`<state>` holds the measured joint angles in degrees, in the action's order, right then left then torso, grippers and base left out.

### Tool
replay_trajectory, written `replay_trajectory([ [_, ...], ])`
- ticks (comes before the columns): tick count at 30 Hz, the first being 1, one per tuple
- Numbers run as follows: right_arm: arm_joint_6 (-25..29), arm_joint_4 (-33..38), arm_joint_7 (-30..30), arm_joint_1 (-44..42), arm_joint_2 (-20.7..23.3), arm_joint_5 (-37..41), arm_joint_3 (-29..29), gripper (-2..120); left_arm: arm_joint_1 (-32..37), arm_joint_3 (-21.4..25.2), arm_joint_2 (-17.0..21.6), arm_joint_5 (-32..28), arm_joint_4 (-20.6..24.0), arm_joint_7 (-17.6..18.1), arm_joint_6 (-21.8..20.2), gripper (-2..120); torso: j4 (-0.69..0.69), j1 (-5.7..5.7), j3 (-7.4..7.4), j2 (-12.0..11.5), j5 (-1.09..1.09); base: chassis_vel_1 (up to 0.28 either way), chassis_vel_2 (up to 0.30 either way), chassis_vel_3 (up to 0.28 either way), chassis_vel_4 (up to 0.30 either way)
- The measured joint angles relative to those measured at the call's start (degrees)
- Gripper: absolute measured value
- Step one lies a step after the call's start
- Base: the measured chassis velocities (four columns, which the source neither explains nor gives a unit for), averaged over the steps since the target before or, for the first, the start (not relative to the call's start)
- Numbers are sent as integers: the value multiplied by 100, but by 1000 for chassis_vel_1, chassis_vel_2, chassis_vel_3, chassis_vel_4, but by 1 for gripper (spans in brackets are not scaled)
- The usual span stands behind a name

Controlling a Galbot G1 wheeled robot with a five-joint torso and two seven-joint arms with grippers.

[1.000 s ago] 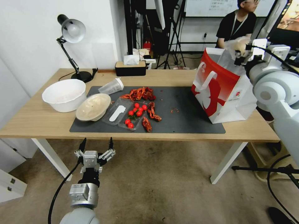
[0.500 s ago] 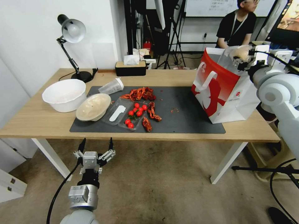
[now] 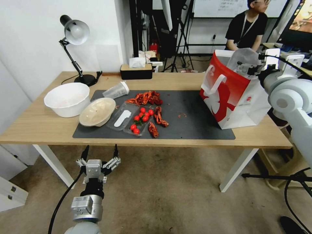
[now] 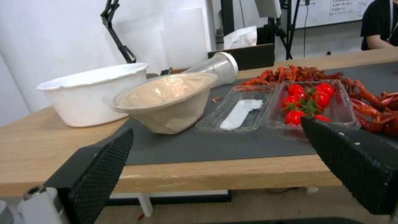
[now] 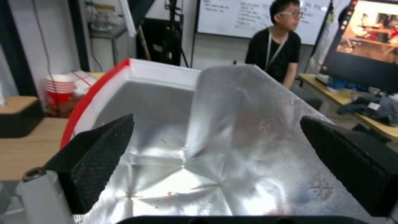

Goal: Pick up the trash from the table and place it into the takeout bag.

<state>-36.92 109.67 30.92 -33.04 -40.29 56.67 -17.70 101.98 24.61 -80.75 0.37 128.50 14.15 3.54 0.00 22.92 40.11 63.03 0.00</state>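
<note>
The red and white takeout bag stands on the table's right end. My right gripper hovers over its mouth, open with nothing between the fingers. Beneath it lies the bag's plastic liner. Trash still on the table: a beige round bowl, tilted against the white bowl, and a clear plastic cup with a white lid lying on its side. Both also appear in the left wrist view, bowl and cup. My left gripper is held level and open in front of the table's front edge.
A big white bowl sits at the left. A clear tray of cherry tomatoes and red crayfish shells lie on the dark mat. A desk lamp and a tissue box stand along the back edge.
The pale wrapped lump that my right gripper held above the bag is gone from its fingers, and the gripper has sunk slightly toward the bag's mouth. The left arm has stayed put.
</note>
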Motion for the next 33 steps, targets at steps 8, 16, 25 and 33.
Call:
replay_trajectory([
  [8,327,456,-255,-370,66,89,-294,100,9,-5,-7,21,18,-6,0,100,-1,1,0,0,0,0,0,0,0],
  [16,1351,1519,-745,-1657,55,-75,-745,100,17,-6,-6,18,19,-6,1,100,1,1,0,0,-1,0,0,0,0],
  [25,2652,2153,-1224,-3898,-574,-1458,-1148,100,-29,-9,85,-68,-37,-3,18,100,-2,0,-1,0,1,0,0,0,0],
  [33,3568,2172,-1826,-5408,-1496,-2404,-1315,100,-80,8,231,-188,-21,6,8,100,0,0,-1,0,-2,0,0,0,0],
])
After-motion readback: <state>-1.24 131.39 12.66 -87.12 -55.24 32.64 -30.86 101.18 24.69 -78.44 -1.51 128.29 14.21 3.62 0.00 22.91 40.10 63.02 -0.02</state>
